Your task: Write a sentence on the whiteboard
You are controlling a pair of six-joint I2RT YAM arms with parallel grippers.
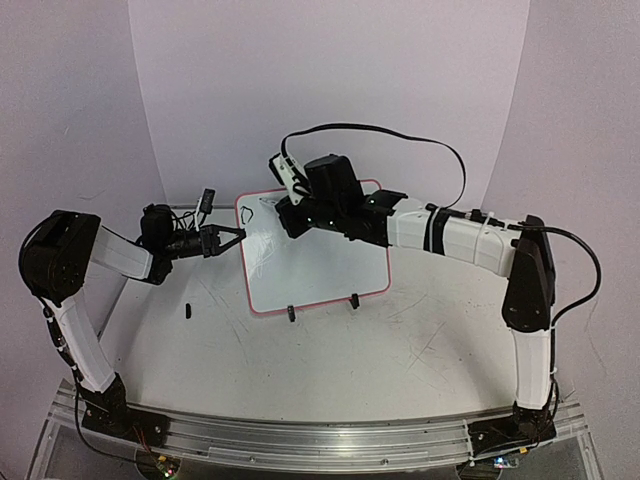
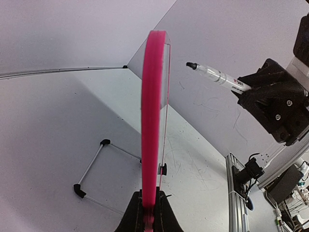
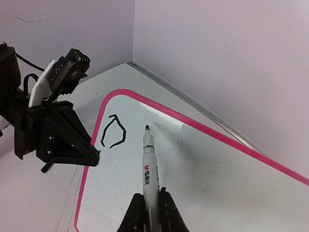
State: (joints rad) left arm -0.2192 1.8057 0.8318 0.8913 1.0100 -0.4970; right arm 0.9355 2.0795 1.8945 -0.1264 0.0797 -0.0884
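The whiteboard point(image 1: 325, 270), pink-framed, sits mid-table with its two black clip feet on its near edge. My left gripper point(image 1: 238, 236) is shut on the board's left frame edge point(image 2: 150, 121), which runs up between its fingers point(image 2: 166, 215). A white marker point(image 3: 150, 169) is clamped in my right gripper point(image 3: 150, 209), which hangs over the board's far left part point(image 1: 290, 215). One black angular stroke point(image 3: 113, 131) of the sentence is drawn near the top left corner. The marker tip point(image 3: 147, 128) is just right of it. From the left wrist view the marker point(image 2: 217, 77) stands a little off the board face.
A small black cap point(image 1: 187, 310) lies on the table left of the board. A thin wire stand with black corners point(image 2: 91, 169) lies beyond my left gripper. An aluminium rail point(image 1: 300, 435) runs along the table's near edge. White walls close in behind.
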